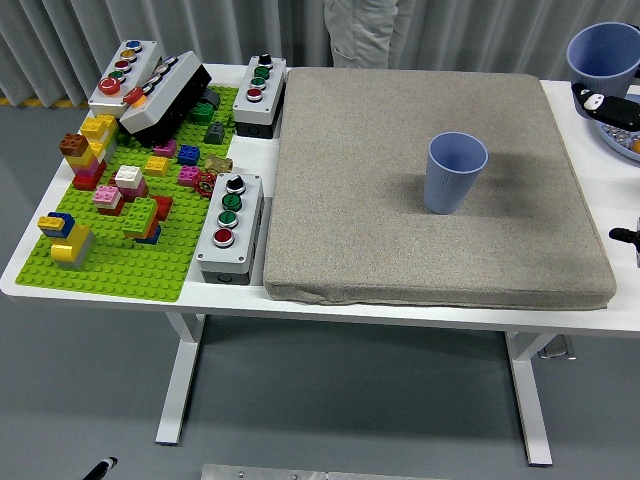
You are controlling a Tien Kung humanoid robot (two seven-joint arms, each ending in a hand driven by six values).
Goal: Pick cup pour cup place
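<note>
One blue cup (455, 172) stands upright, mouth up, on the grey mat (400, 240), right of its middle. A second blue cup (605, 48) is at the picture's top right corner, nearly upright, off the mat's right side. Only a few dark fingers of my right hand (598, 98) show just under that cup at the right edge, and they appear to hold it. The rest of the right arm is out of the picture. My left arm is out of view.
A green baseplate (120, 270) with several coloured bricks fills the table's left part. Button boxes (230, 228) stand along the mat's left side and at the back left. A person (360, 30) stands behind the table. A bluish dish (620, 135) lies at the right edge.
</note>
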